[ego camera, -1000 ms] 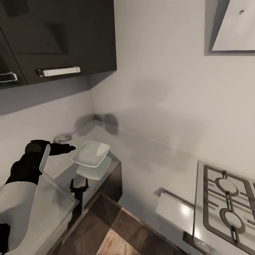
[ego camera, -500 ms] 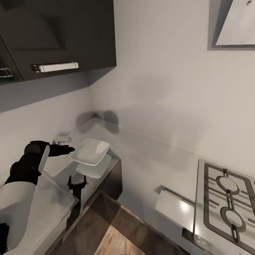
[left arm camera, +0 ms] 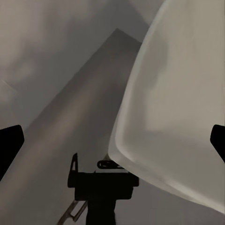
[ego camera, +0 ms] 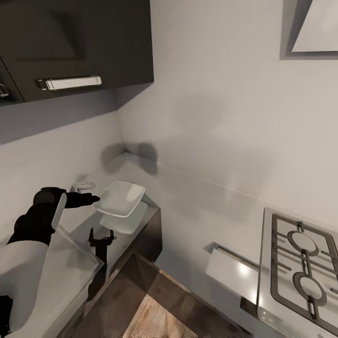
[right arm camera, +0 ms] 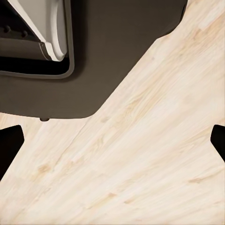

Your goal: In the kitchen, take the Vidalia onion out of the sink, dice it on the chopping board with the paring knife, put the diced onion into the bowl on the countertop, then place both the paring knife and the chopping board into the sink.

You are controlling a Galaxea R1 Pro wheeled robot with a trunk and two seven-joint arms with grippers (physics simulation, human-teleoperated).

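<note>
1. Bowl (ego camera: 120,199): white, shallow, squarish with rounded corners. It sits above the countertop (ego camera: 197,211) near the inner corner of the kitchen, with its pale reflection directly beneath it. It is tilted, open face up and toward the room, and its longer diagonal runs from the left gripper toward the corner wall.
2. Left gripper (ego camera: 94,199): black, at the bowl's near-left rim. In the left wrist view the fingertips (left arm camera: 10,145) stand wide apart at the frame edges, with the bowl (left arm camera: 173,117) between them; whether they grip it cannot be told.
3. Right gripper (right arm camera: 112,140): fingers spread wide, nothing between them, over the light wood floor (right arm camera: 140,154).
4. Stove grate (ego camera: 300,267): at the right, well apart from the bowl.
5. Dark wall cabinet (ego camera: 75,42): above, with a chrome handle (ego camera: 69,82).
</note>
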